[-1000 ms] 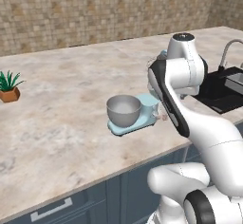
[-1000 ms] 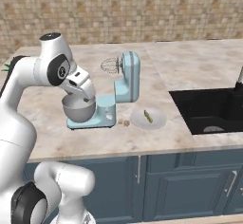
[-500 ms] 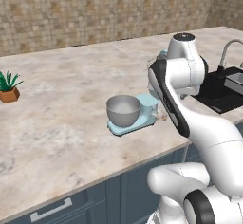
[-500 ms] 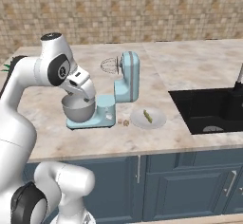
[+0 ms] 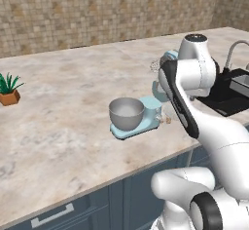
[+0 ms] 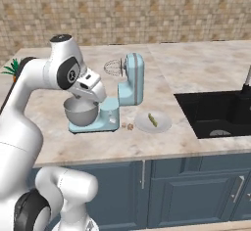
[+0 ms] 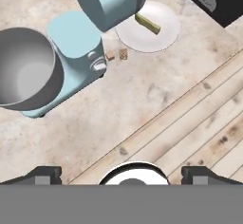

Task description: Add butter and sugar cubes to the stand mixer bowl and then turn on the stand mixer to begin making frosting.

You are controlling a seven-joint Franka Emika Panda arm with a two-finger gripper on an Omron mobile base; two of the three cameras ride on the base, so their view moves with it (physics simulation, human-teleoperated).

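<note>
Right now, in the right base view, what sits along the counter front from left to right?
stand mixer bowl → stand mixer → sugar cubes → white plate with the butter → black sink.

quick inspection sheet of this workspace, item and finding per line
surface: beige stone counter, dry, no spills seen
stand mixer: pale blue, head tilted up, whisk clear of the bowl
stand mixer bowl: on the mixer's base, inside looks empty
butter: lying on the white plate right of the mixer
sugar cubes: two small brown cubes on the counter between mixer base and plate
clutter: potted plant far to the left
hand: open, empty, above the counter's front edge
cables: nothing seen
surroundings: black sink on the right, tiled wall behind, blue cabinets below
</note>
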